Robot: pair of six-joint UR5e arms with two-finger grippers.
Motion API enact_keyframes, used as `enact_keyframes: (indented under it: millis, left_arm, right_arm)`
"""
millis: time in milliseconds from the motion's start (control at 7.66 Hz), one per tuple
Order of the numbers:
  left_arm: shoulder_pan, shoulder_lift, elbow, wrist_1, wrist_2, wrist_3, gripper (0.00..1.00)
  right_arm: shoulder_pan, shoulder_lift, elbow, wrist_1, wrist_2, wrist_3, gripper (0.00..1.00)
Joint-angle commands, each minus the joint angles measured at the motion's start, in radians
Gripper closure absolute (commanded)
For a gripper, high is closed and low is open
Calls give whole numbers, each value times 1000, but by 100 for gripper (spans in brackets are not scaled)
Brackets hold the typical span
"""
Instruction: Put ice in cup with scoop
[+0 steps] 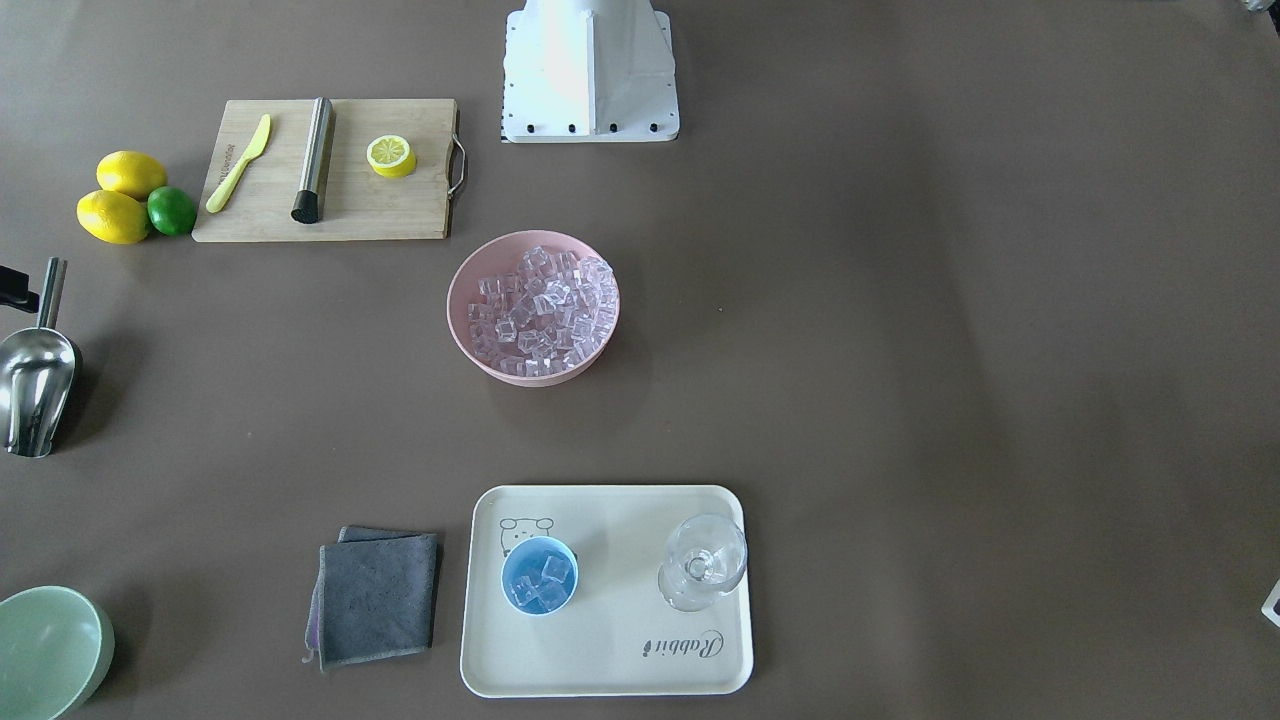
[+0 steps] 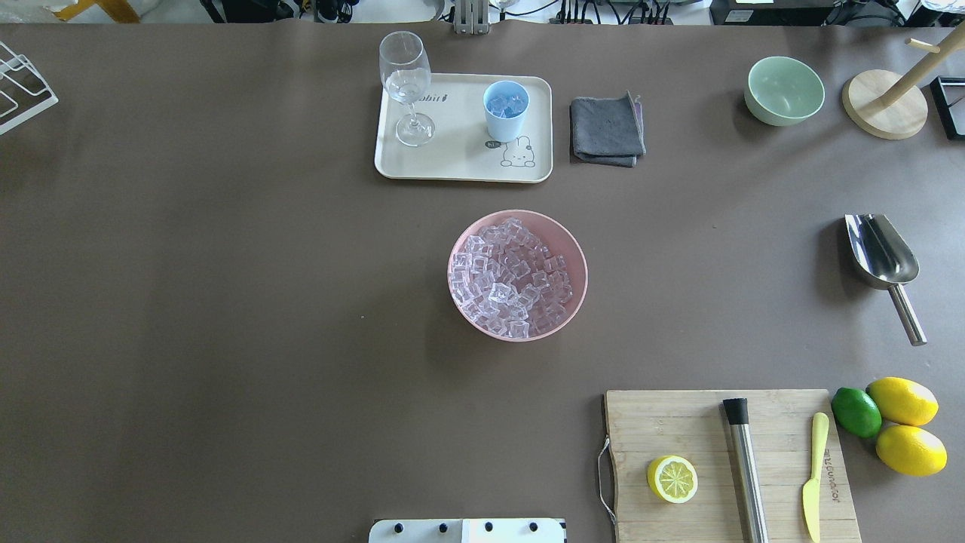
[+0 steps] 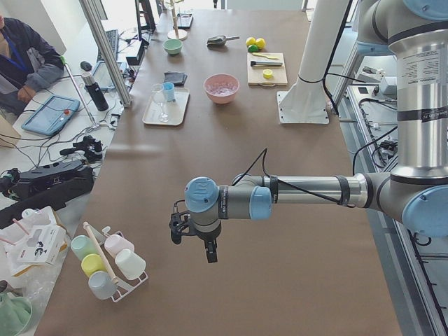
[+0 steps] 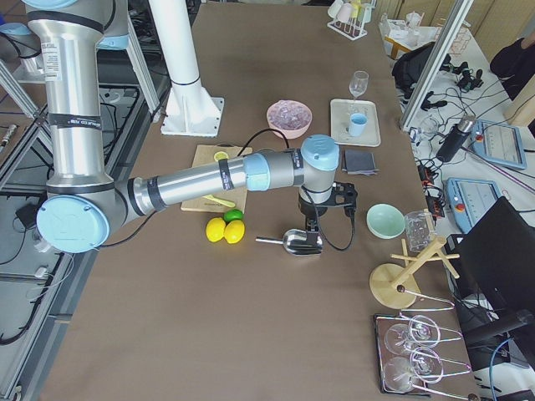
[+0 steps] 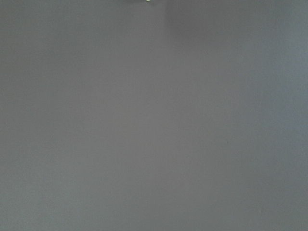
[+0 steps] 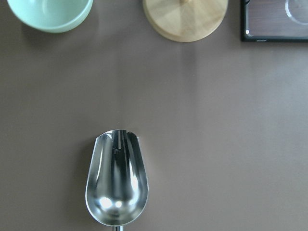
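Observation:
The steel scoop [image 2: 882, 253] lies on the table at the robot's right with its trough empty. It also shows in the right wrist view [image 6: 117, 183] and the front view [image 1: 35, 385]. The light-blue cup [image 2: 506, 109] stands on a cream tray [image 2: 460, 162] and holds a few ice cubes [image 1: 541, 580]. More ice [image 2: 513, 275] fills a pink bowl [image 2: 577, 249] at the table's middle. My right gripper [image 4: 312, 222] hangs well above the scoop's trough; I cannot tell its state. My left gripper [image 3: 197, 245] hovers over bare table far from everything; I cannot tell its state.
A clear stemmed glass [image 2: 407, 83] shares the tray. A grey cloth [image 2: 607, 130], a pale green bowl [image 2: 784, 90] and a wooden stand [image 2: 883, 105] lie beyond the scoop. A cutting board [image 2: 678, 422] holds a lemon half, a steel cylinder and a yellow knife, with lemons and a lime [image 2: 856, 412] beside it.

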Motion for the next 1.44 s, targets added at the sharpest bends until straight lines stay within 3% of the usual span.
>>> enact_keyframes:
  millis: [0,131,392,653,1306]
  left_arm:
    - [0,-1,0,0,0,1,2]
    - [0,-1,0,0,0,1,2]
    - [0,0,4,0,1,1,2]
    - [11,-1,-2,-2,-6,-3,2]
    - [31,-10,0,-2,-5,-2,2]
  right_arm:
    - [236,-4,5,-173,16,-349,0]
    - [257,-16,-30,-207,10,-465,0]
    - [258,-29,-156,-197,11,-501,0]
    - [251,-26,-237,-96,16,-498,0]
    - [249,-27,-230,-88,18,-494,0]
